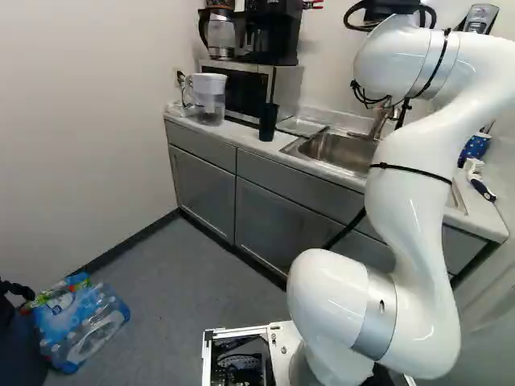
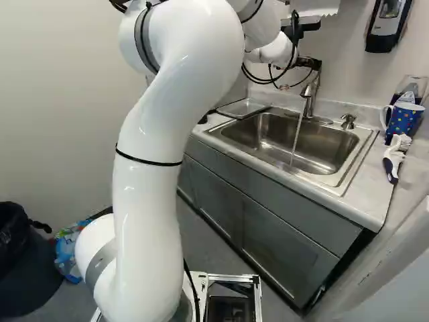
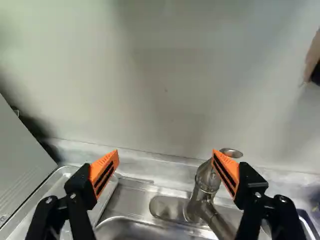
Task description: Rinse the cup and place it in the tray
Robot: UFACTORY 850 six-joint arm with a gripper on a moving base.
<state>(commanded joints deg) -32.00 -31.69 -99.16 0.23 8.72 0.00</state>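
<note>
Tall black cup (image 1: 268, 122), probably plastic, is wanting a centred side grasp; black two-fingered end effector (image 3: 165, 154) is spreading wide.

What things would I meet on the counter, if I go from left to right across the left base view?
Water pitcher → black cup → metal tray → faucet → brush.

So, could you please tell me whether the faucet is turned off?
No, a thin stream of water runs from the faucet down into the sink.
</note>
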